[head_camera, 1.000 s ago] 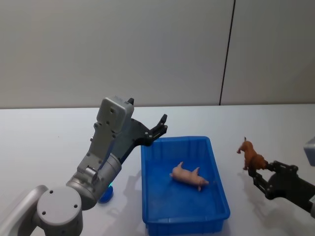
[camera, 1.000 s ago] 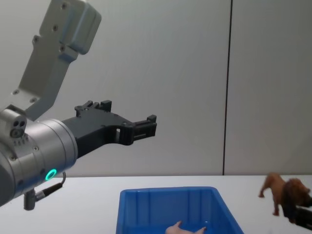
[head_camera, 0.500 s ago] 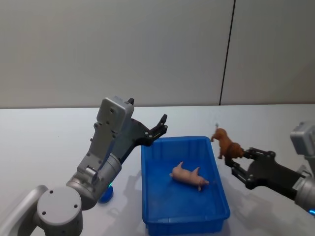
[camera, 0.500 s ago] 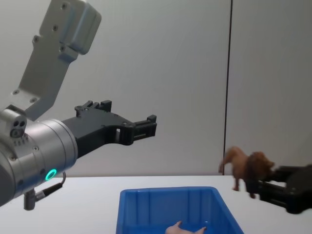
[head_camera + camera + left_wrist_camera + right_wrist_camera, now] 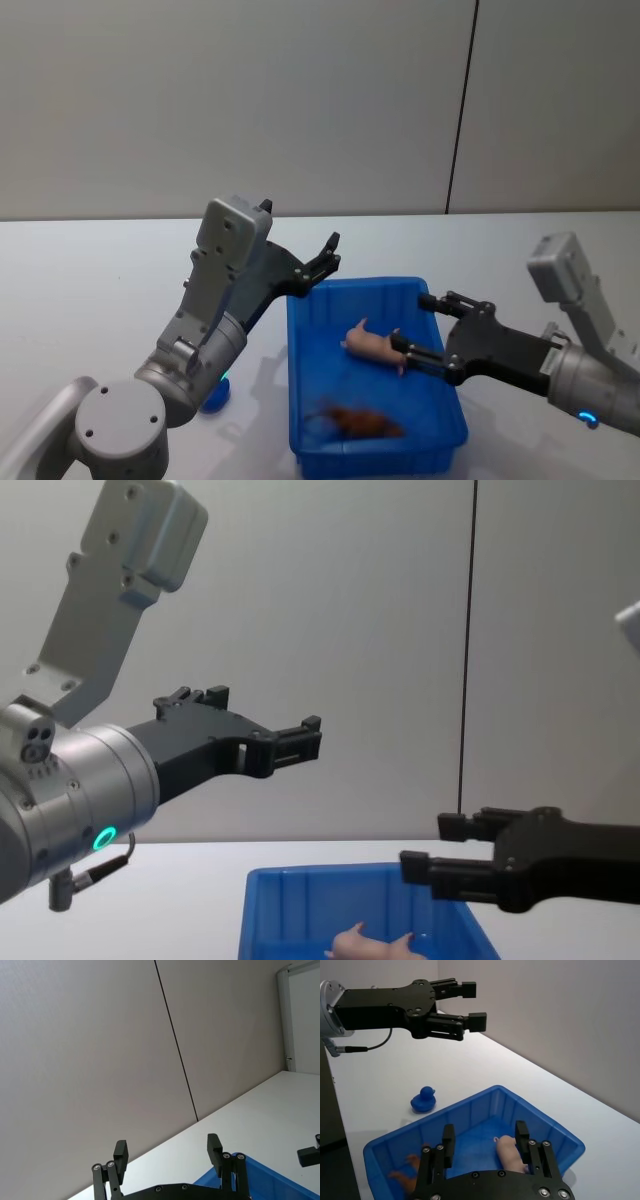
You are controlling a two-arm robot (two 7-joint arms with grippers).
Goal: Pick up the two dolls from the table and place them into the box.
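Note:
The blue box (image 5: pixel 360 284) stands on the white table (image 5: pixel 100 280). A pink doll (image 5: pixel 375 345) lies inside it, also seen from the right wrist (image 5: pixel 510 1152) and at the chest view's lower edge (image 5: pixel 365 943). A brown doll (image 5: pixel 360 423) lies blurred on the box floor near the front wall, and shows from the right wrist too (image 5: pixel 410 1172). My right gripper (image 5: pixel 413 325) hovers open over the box's right side, empty (image 5: pixel 485 1135) (image 5: pixel 432 845). My left gripper (image 5: pixel 325 258) is raised behind the box's back left corner, open and empty (image 5: pixel 167 1149) (image 5: pixel 305 740).
A small blue toy duck (image 5: pixel 423 1100) sits on the table left of the box, partly hidden behind my left arm in the head view (image 5: pixel 213 400). A grey wall with a dark vertical seam rises behind the table.
My right gripper carried the brown doll left from the table to above the box and opened. The brown doll dropped into the box. The left arm has not moved.

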